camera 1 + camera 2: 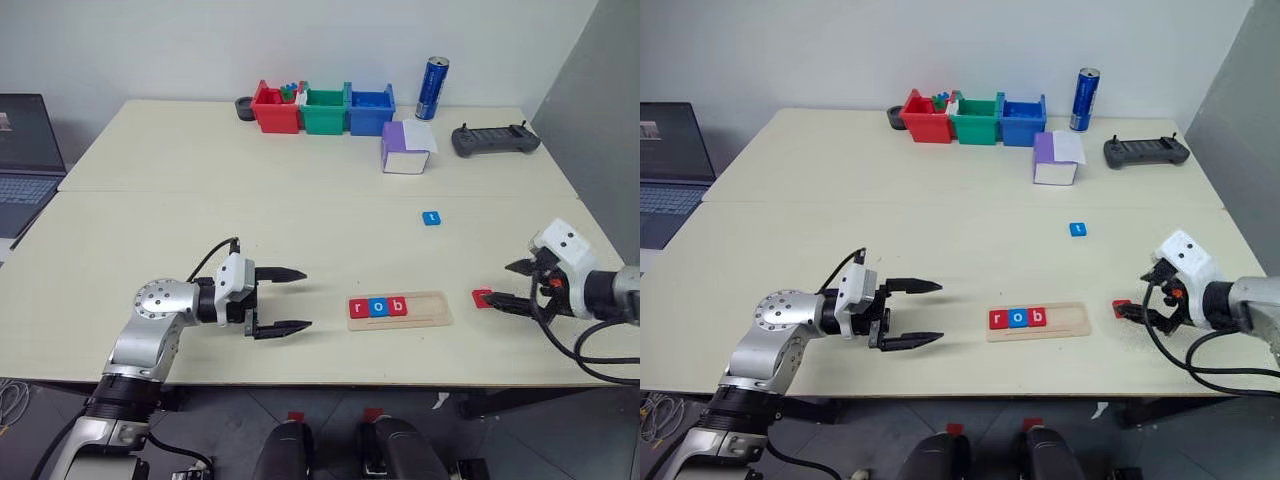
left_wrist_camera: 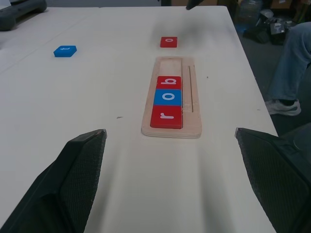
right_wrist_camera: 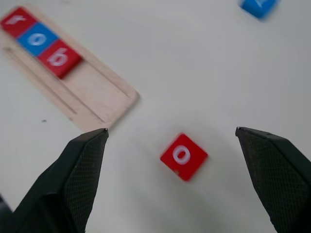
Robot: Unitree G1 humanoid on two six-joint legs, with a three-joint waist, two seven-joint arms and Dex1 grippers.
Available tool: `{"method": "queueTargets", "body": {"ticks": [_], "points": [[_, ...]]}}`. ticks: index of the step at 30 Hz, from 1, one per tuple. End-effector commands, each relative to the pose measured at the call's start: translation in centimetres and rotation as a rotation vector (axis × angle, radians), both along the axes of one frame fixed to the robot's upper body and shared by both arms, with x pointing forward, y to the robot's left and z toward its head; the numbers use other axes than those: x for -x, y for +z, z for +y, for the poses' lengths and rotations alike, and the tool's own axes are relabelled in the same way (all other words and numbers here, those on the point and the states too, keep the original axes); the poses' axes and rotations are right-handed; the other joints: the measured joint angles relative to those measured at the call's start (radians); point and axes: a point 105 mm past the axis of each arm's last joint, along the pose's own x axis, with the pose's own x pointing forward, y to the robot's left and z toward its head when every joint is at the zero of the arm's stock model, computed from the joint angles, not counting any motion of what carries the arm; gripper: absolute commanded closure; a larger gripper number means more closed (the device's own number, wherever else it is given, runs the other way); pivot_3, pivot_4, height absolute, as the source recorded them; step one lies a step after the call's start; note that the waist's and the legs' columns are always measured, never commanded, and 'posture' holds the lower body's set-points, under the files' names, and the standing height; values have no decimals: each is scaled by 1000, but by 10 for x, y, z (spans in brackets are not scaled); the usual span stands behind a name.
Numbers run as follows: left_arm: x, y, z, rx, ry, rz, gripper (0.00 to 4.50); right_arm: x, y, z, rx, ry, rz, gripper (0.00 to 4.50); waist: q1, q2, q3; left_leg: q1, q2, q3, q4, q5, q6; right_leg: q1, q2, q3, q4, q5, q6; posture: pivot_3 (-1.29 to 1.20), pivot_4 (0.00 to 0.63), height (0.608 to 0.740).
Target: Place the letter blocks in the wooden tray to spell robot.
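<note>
We see the small flat red square tile (image 1: 482, 297) on the table partly covered by the right gripper's black fingers (image 1: 519, 304) in the head views. We can read the white letter t on the small flat blue square tile (image 1: 431, 217). A person's blue-trousered leg and pale shoe (image 2: 290, 68) are cut off at the edge.

On our pale table (image 1: 200, 230) we see the wooden tray (image 1: 425, 311), loose red tile (image 1: 483, 297), blue tile (image 1: 431, 217), three bins (image 1: 323, 110), a can (image 1: 432, 88).
</note>
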Motion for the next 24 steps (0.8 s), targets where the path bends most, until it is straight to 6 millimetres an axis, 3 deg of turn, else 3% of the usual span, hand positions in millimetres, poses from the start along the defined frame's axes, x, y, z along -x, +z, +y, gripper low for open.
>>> {"method": "queueTargets", "body": {"ticks": [1, 4, 11, 24], "points": [[2, 12, 0, 5, -3, -43, 0, -3, -22, -19, 179, 232, 47, 40, 0, 0, 0, 0, 0, 0, 0, 0, 0, 0, 0, 1, 0, 0, 0, 0, 150, 740], [3, 12, 0, 3, 2, -45, 0, -9, -39, -37, 296, 330, 120, 40, 2, 0, 0, 0, -1, 1, 1, -1, 1, 0, -1, 1, 0, 0, 0, 0, 150, 740], [6, 9, 5, -11, 33, -49, 0, -37, -36, -37, 310, 422, 94, 40, 0, 1, 1, 0, 0, 3, 3, 0, 0, 0, 0, 2, 2, 0, 0, 0, 150, 740], [12, 6, 8, -17, 59, -37, 0, -36, -49, -31, 284, 499, 141, 40, 5, 1, 0, 1, -1, 3, 5, 0, 1, 1, -2, 3, 3, 1, -1, 0, 150, 740]]}}
